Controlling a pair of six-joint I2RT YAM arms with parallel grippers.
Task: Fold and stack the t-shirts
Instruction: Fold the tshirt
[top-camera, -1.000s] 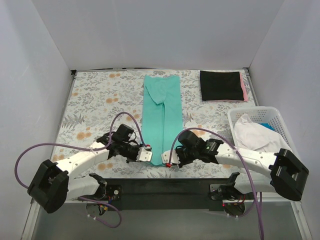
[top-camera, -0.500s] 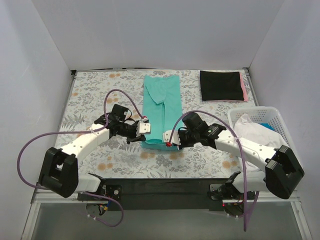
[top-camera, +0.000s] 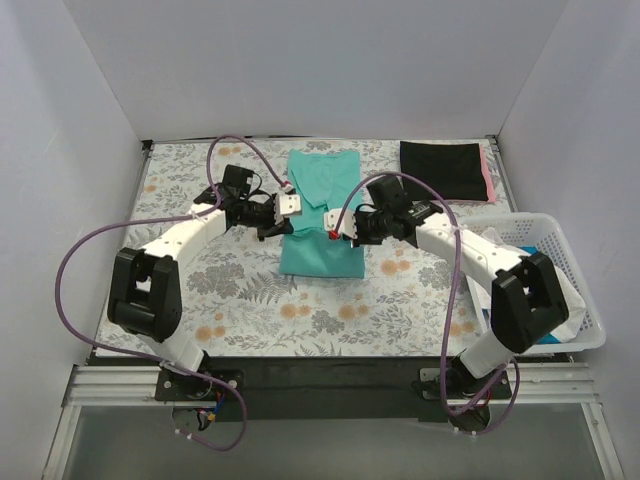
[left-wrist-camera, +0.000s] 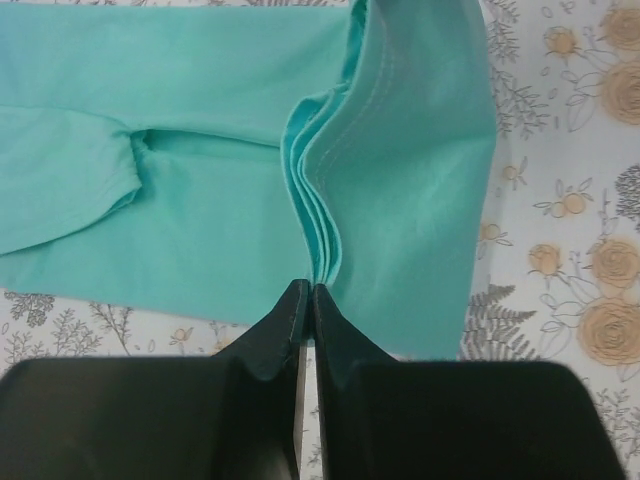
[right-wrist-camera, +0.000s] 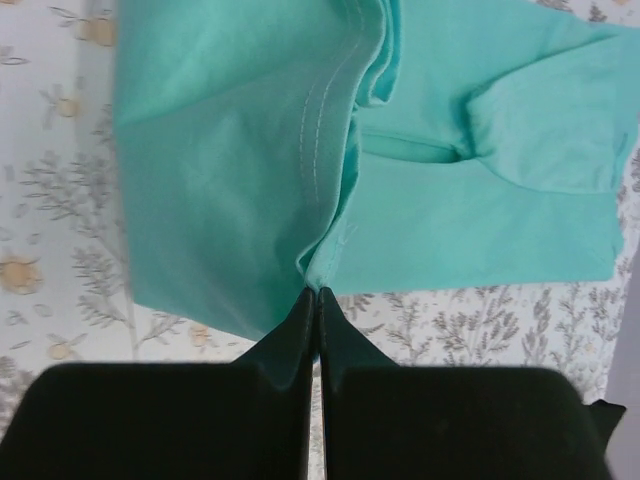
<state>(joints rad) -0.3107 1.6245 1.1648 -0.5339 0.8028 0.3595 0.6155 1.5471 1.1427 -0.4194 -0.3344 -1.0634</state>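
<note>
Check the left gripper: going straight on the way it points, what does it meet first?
The teal t-shirt: the left gripper is shut on its lifted edge, and more of that shirt lies directly ahead. Past it the right gripper seems roughly in line; depth is unclear.

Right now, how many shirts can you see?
5. Teal shirt at centre, half folded; black shirt folded far right, pink shirt under it, only an edge showing; white shirt and blue shirt in the basket, where more may be hidden.
</note>
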